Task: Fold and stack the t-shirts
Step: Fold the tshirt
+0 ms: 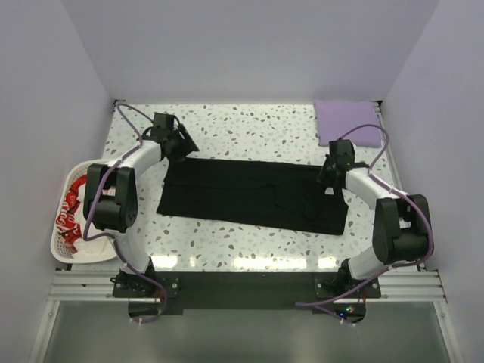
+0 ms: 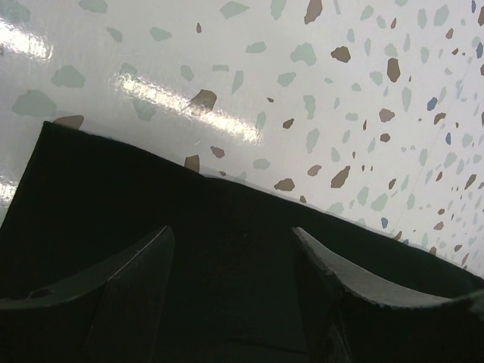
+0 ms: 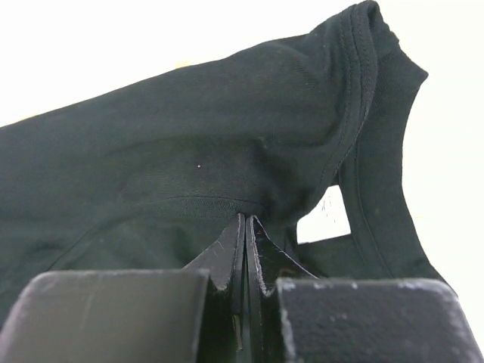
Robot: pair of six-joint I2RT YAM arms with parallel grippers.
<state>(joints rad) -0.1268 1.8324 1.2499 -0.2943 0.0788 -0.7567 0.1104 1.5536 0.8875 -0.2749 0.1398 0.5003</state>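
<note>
The black t-shirt (image 1: pixel 249 198) lies spread across the middle of the terrazzo table (image 1: pixel 249 125) as a long dark band, its hem end to the left and its neck end to the right. It is thin, limp jersey. It should weigh next to nothing and will drape, sag and crease wherever it is not supported, so a single pinch will only drag a peak of cloth. A clean fold probably needs both ends carried together. The ribbed collar (image 3: pixel 363 60) and the stitched hems are the firmest parts and the best places to take hold. A pinch in the open middle would likely gather more than one layer.

At the neck end the right gripper (image 3: pixel 243 227) has its jaws pressed fully together. A thin fold of the black cloth appears nipped between the tips just below the collar, and the fabric rises in a hump in front of them.

At the far left corner the left gripper (image 2: pixel 231 234) hangs with its jaws spread wide over the cloth near its edge, holding nothing. Whether the fingertips touch the fabric I cannot tell.

Further out, a lavender t-shirt (image 1: pixel 348 121) sits folded in the far right corner of the table, well apart from the black one. A white slotted basket (image 1: pixel 60 253) stands off the left edge, with a white and red garment (image 1: pixel 73 208) bundled inside.
</note>
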